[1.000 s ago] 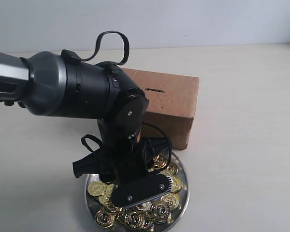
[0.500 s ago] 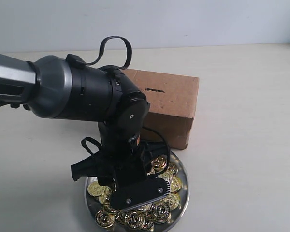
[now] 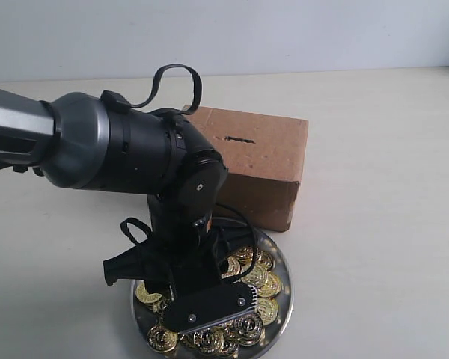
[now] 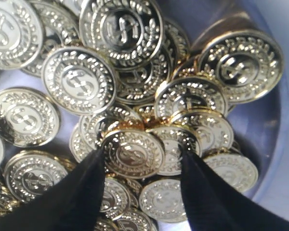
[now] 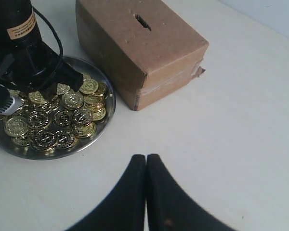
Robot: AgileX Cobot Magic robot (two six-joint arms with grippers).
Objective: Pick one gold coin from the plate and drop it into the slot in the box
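Holding my left fingers (image 4: 77,197) spread apart, straddling one gold coin (image 4: 134,153) lying atop heap in steel plate (image 4: 267,144); not yet clamping. Judging coin light, rigid, slick, likely sliding off neighbours, so aiming to pinch across opposite rims. Box (image 3: 262,161) sitting on counter (image 3: 374,224) just behind plate, slot (image 3: 239,139) facing up. Keeping right fingers (image 5: 130,192) pressed together, gripping nothing.

Surface (image 3: 374,224): pale cream, matte, is spanning the full width of the exterior view and is meeting a light blue-grey wall (image 3: 284,34) along a straight horizontal line at the back. In the right wrist view the wall is showing only as a small corner patch beyond the surface's far edge.
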